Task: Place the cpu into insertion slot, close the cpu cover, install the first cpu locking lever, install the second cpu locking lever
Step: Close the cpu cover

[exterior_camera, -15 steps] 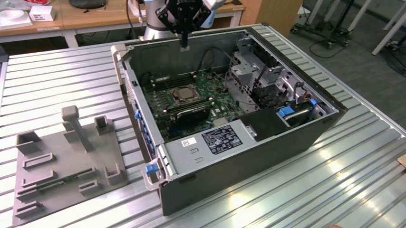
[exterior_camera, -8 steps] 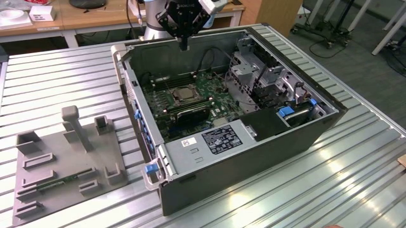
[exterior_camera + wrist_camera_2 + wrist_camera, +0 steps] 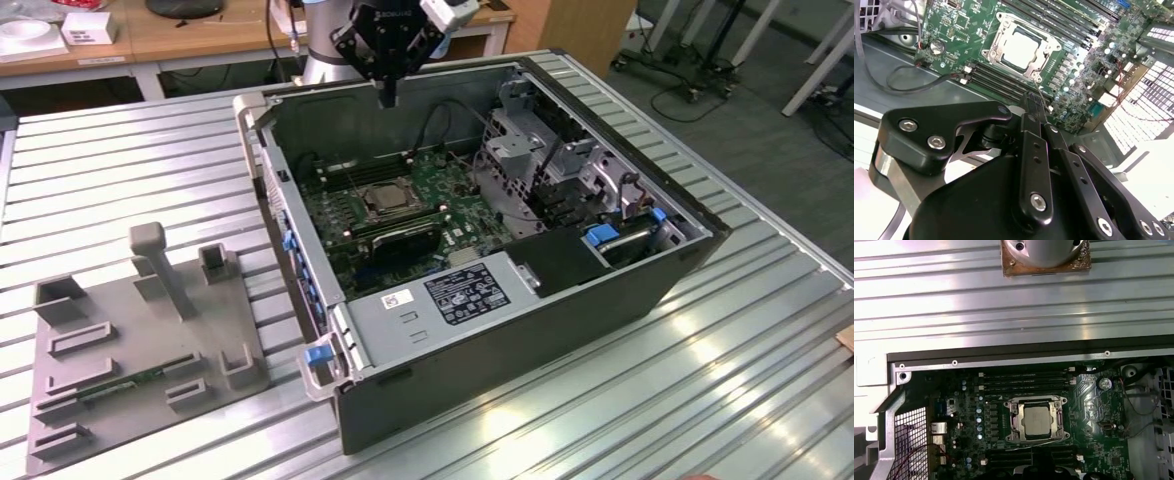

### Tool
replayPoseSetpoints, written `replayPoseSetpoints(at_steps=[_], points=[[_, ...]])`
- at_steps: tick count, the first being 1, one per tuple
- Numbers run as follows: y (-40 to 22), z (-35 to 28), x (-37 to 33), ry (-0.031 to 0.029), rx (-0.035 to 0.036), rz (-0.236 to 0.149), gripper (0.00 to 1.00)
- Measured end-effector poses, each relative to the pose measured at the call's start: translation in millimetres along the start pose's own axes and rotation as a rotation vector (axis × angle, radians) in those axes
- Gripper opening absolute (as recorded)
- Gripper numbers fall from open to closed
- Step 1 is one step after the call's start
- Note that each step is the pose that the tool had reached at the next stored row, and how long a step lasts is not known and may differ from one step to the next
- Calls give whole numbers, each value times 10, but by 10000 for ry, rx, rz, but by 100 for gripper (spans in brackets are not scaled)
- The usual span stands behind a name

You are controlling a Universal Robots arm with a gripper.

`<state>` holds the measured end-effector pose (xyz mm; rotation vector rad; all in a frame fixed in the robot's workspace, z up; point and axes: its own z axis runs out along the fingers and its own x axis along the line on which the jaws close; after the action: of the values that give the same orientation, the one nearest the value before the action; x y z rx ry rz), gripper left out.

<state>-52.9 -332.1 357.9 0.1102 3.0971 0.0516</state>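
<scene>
Hanging above the far wall of the black and grey computer case [image 3: 534, 330], your black two-fingered gripper [image 3: 388, 97] has its fingers drawn together on nothing (the second wrist view shows them meeting in one narrow tip). From there the small square pale-grey cpu [image 3: 387, 198] lies lower and nearer the camera in the exterior view, almost in line with the fingertips and well apart from them. It sits flat in the dark square insertion slot [image 3: 1004, 61], and the thin silvery cpu cover [image 3: 1050, 46] appears to lie down around it. The chip is square, so no long axis matters. A thin wire locking lever [image 3: 1046, 443] runs along the socket side facing the gripper; whether it is latched you cannot tell. Around the socket spreads the green circuit board [image 3: 447, 225]. A black label [image 3: 467, 293] and a small white sticker [image 3: 398, 299] sit on the case's grey panel, their print too small to make out.
</scene>
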Motion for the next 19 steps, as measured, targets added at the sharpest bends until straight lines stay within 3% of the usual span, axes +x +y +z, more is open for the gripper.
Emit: replayPoseSetpoints(at_steps=[7, 13, 19], points=[[4, 7, -68, 0, 0, -1, 10], [5, 9, -71, -1, -1, 0, 10], [2, 89, -67, -1, 0, 0, 10]])
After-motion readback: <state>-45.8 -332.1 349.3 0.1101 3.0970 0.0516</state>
